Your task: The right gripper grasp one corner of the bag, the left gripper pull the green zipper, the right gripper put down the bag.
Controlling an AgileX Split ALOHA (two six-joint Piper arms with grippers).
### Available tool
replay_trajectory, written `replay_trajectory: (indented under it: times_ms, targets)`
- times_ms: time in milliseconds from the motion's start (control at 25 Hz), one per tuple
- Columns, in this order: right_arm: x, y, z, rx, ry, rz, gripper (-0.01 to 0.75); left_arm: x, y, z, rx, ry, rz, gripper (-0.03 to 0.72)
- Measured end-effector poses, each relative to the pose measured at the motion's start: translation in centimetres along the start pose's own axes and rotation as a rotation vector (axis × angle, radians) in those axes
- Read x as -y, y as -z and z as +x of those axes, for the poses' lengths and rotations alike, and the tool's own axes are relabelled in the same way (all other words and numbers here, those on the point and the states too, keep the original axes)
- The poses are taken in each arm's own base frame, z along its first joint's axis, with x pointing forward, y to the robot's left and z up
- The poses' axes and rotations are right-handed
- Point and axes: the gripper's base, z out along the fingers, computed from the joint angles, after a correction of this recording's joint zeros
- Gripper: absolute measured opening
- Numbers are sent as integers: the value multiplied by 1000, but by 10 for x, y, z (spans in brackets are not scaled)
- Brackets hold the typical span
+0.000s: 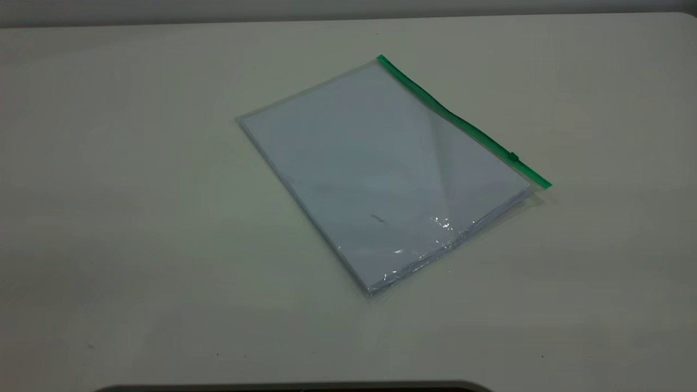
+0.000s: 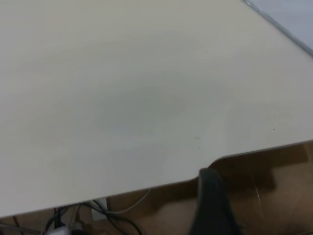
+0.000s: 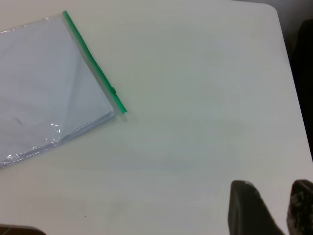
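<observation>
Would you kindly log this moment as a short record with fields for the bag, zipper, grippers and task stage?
bag: bag lies flat on the table, white sheets inside
zipper: green zipper along the bag's far right edge, slider close to its nearer end
right gripper: right gripper partly open, over bare table, apart from the bag
left gripper: left gripper at the table edge, far from the bag
stage: nothing grasped yet
</observation>
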Motion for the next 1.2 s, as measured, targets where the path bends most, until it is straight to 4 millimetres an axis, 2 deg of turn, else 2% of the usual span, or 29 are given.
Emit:
replay_trajectory:
  times_ms: [960,1120,1200]
  targets:
    - [-1,0,0,1,-4,-8,245,1,0,0,1,4,14,577]
    - [-3,0,0,1,-64,-33,317,1,0,0,3,4,14,577]
    - [-4,1,-1,-8,-87,-47,395,0,1,-2,19,2,4,577]
